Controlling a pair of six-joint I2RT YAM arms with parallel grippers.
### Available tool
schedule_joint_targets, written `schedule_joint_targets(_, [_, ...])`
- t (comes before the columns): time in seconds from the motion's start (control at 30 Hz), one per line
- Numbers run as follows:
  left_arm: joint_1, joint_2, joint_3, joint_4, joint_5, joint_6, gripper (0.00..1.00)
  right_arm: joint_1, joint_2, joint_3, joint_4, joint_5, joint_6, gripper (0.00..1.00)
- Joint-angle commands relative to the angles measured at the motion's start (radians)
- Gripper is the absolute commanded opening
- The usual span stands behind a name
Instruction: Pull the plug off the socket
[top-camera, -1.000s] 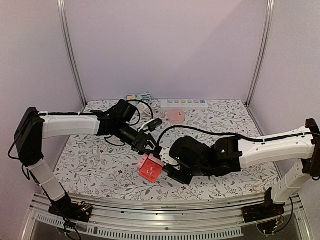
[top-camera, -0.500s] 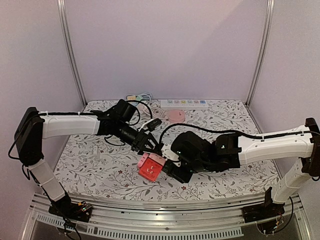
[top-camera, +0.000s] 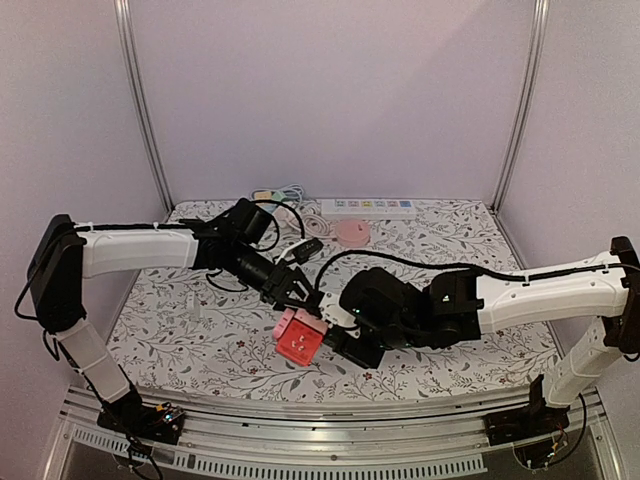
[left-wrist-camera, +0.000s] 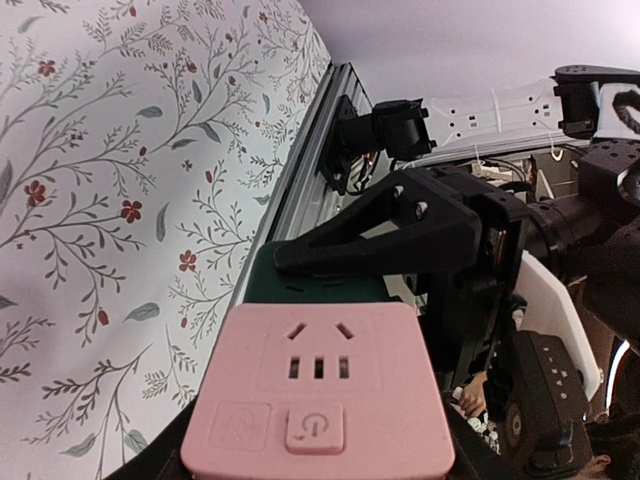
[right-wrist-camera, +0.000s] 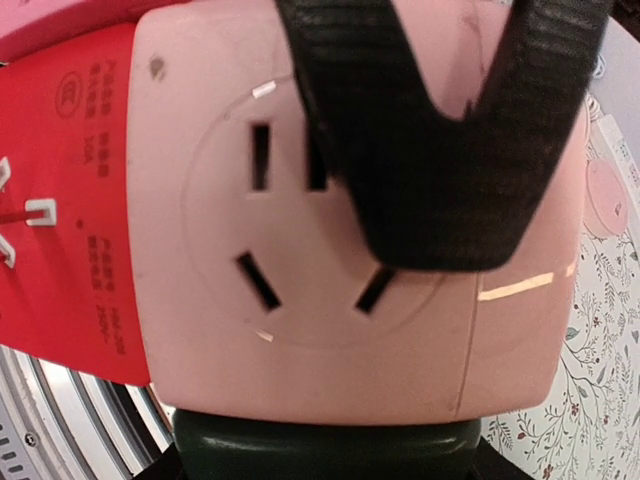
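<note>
right at the pink-and-red socket block (top-camera: 298, 342), both arms meet, operator. your left gripper (top-camera: 298, 308) comes onto the block from its far-left side, jaws about half spread and clamped across two opposite pink faces; in the left wrist view the block fills the lower half. your right gripper (top-camera: 338, 338) sits just right of the block, jaws also roughly half apart. they look closed on a dark green plug (right-wrist-camera: 320, 445) seated flush against the block's right-hand face. that's my reading, since only the plug's edge shows.

now the change: over the last second your right wrist barely moves, and the block stays about as it was. neither gripper's spread has altered. no gap shows between plug and block in either wrist view, so i judge the plug still fully seated and the pull itself not yet done.

hold the block firm with the left and draw the right straight away from that face; a skewed tug may just drag the block along.
</note>
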Motion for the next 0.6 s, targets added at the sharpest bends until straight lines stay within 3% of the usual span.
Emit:
schedule_joint_targets(0.0, [0.056,-0.053,0.046,0.012,-0.03,0.086,0.07,0.037,-0.007,0.033,-0.043,-0.088,-0.054,0.32])
schedule_joint_targets(0.27, [0.067,-0.074,0.047,0.01,-0.037,0.09,0.07,0.024,0.011,0.066,-0.059,-0.024,-0.014,0.32])
schedule_joint_targets(0.57, [0.067,-0.085,0.046,0.006,-0.051,0.094,0.07,-0.094,0.02,0.079,-0.071,-0.138,0.125,0.32])
